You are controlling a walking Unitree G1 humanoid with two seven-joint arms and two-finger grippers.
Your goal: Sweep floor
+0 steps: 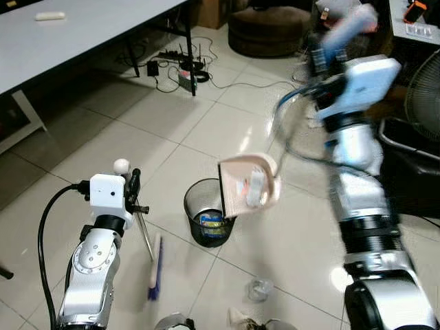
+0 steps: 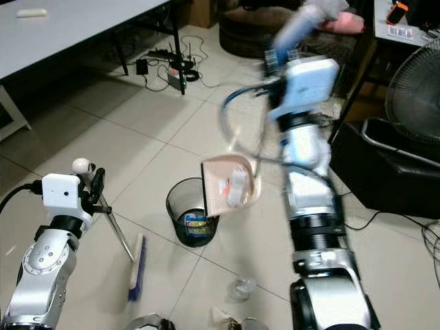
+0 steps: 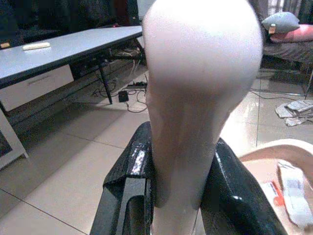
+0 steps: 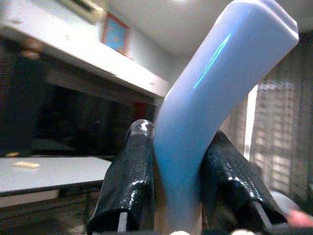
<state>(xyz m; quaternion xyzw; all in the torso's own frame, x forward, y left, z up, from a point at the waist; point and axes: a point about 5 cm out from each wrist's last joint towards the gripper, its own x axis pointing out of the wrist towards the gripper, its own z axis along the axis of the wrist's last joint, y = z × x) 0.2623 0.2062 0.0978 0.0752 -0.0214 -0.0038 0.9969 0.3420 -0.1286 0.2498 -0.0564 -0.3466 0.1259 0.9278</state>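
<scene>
Nearest the robot, a clear crumpled wrapper (image 1: 259,289) lies on the tiled floor (image 1: 206,124), not yet collected. The left gripper (image 3: 178,181) is clamped on the broom handle (image 3: 195,98); in the left wrist view both black fingers press the pale shaft, its rounded end standing above the jaws. Below those jaws the shaft slants down to the broom head (image 1: 155,267), which rests on the tiles beside the bin. The right gripper (image 4: 178,196) is closed on the light-blue dustpan handle (image 4: 215,98), raised high; the dustpan (image 1: 249,184) hangs well below those jaws, tilted over the rim of the black mesh bin (image 1: 199,199), with white and red scraps in the tray. Judgement: emptying is in hand. Tip the pan steeper with its lip inside the rim, steadily, so scraps fall in. Beyond, cables (image 1: 182,65) trail under a grey table (image 1: 82,34).
</scene>
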